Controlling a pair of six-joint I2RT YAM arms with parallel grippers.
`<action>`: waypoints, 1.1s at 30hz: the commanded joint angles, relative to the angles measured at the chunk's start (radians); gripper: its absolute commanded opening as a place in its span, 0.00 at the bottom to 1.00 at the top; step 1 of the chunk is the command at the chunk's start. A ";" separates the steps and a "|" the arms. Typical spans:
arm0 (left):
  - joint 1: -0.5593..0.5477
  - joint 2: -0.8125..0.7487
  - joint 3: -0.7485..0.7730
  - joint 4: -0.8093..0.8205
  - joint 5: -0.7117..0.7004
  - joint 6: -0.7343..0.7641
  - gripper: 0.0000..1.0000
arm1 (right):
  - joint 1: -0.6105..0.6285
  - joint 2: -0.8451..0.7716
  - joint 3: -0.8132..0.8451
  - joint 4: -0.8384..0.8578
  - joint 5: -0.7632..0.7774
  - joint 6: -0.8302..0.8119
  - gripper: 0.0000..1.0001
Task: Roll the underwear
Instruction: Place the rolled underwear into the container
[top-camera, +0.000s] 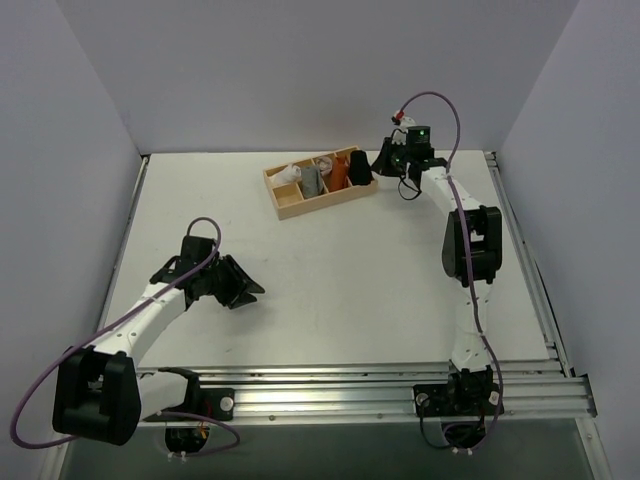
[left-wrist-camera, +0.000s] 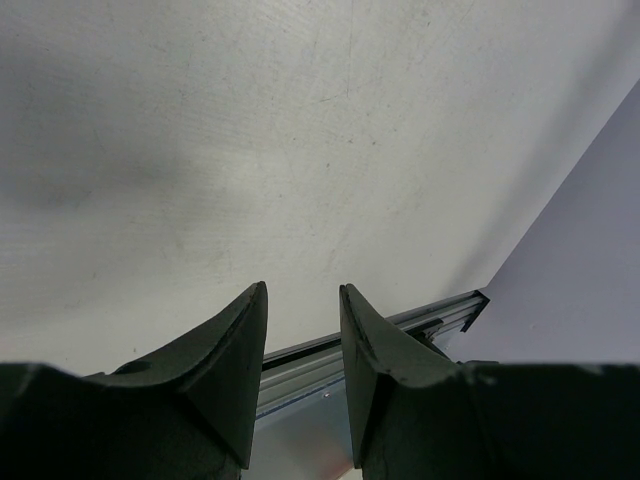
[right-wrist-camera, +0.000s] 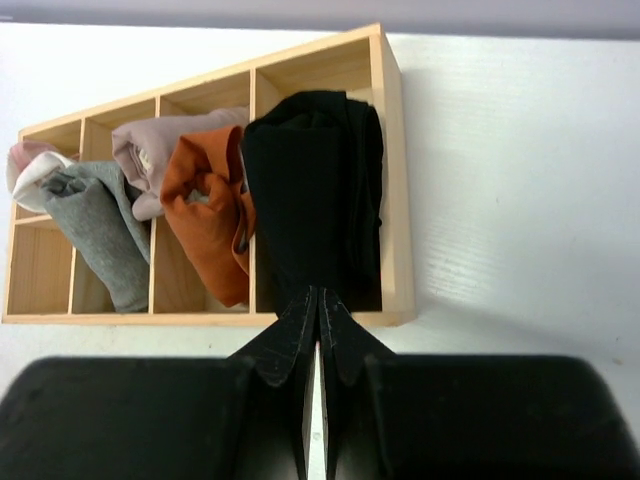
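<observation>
underwear (right-wrist-camera: 315, 190), black, sits in the right-end compartment of the wooden tray (right-wrist-camera: 393, 150). its near end meets the tips of the right pincer (right-wrist-camera: 317, 292), whose fingers are pressed together; whether any cloth is nipped there i cannot tell. its folds are lost in the black. beside it an orange-brown roll (right-wrist-camera: 205, 215) and a grey roll (right-wrist-camera: 100, 225) are partly lying over dividers. the left pincer (left-wrist-camera: 303, 290) hangs half spread over the bench (left-wrist-camera: 300, 120), holding nothing.
</observation>
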 joint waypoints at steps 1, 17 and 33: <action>0.008 -0.032 0.003 0.018 0.015 -0.008 0.43 | 0.010 -0.063 -0.041 -0.008 -0.007 0.005 0.00; 0.008 -0.058 -0.006 -0.007 -0.005 -0.011 0.43 | 0.013 0.078 0.042 -0.037 -0.050 0.030 0.00; 0.008 -0.058 -0.021 0.007 -0.014 -0.032 0.43 | 0.030 0.147 0.140 -0.114 0.018 -0.045 0.00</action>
